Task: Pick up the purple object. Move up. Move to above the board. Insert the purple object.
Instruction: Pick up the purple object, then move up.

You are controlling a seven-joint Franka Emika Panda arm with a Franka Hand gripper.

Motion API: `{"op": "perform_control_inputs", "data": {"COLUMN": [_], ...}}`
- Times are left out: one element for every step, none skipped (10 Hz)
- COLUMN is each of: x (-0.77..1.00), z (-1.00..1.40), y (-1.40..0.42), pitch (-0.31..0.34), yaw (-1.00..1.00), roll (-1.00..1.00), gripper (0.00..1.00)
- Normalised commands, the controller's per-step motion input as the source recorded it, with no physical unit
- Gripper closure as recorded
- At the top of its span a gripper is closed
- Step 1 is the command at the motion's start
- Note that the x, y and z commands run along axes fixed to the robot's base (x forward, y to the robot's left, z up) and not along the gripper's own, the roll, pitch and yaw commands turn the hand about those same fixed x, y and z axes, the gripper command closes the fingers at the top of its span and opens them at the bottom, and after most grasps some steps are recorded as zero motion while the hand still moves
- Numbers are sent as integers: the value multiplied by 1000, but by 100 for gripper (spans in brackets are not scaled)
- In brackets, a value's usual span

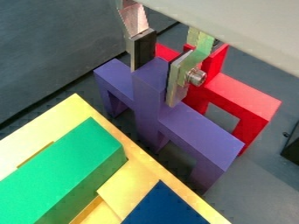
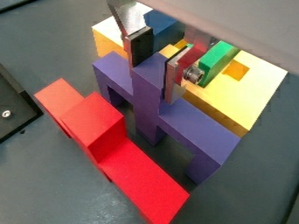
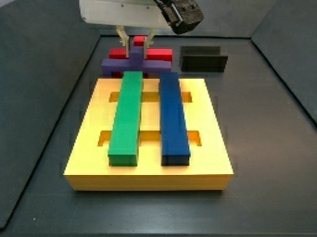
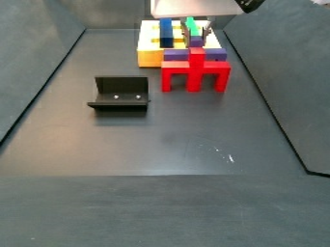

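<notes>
The hand (image 1: 162, 59) is seen lowered over the upright stem of the purple piece (image 1: 163, 118), with one silver finger (image 1: 138, 35) on each side of that stem. In both wrist views the dark pads appear to lie against the stem's faces, but whether the stem is actually pinched cannot be told from the pictures. The fingers are spread only to the stem's width.

In a side view the purple piece (image 3: 129, 65) is found resting on the dark table (image 3: 272, 139), at 12 o'clock from the yellow board (image 3: 87, 153) and touching or just beside its far edge. Its crossbar runs parallel to that edge and its legs are set down on the table. The red piece (image 3: 146, 51) is placed directly beyond it, again at 12 o'clock, the two standing side by side and very close together; in a wrist view the red piece (image 2: 100, 144) is shown upright on its legs beside the purple piece (image 2: 152, 114).

The board carries a long green bar (image 3: 126, 116) and a long blue bar (image 3: 173, 116), laid parallel to each other along its length, green at 9 o'clock of blue. Open slots are visible in the board between and outside the bars.

The black fixture (image 3: 205, 59) is recorded at 2 o'clock from the board, well apart from the hand. In a side view it (image 4: 122, 95) stands alone on the table.
</notes>
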Motion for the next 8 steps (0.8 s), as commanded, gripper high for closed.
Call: {"op": "perform_control_inputs", "data": {"x": [0, 0, 0, 0, 0, 0, 0, -66], "z": [0, 0, 0, 0, 0, 0, 833, 806], "y": [0, 0, 0, 0, 0, 0, 0, -73], "pitch": [0, 0, 0, 0, 0, 0, 0, 20], "yaw": [0, 0, 0, 0, 0, 0, 0, -8], "roll": [0, 0, 0, 0, 0, 0, 0, -1], "gripper": [100, 100, 100, 100, 100, 100, 100, 100]}}
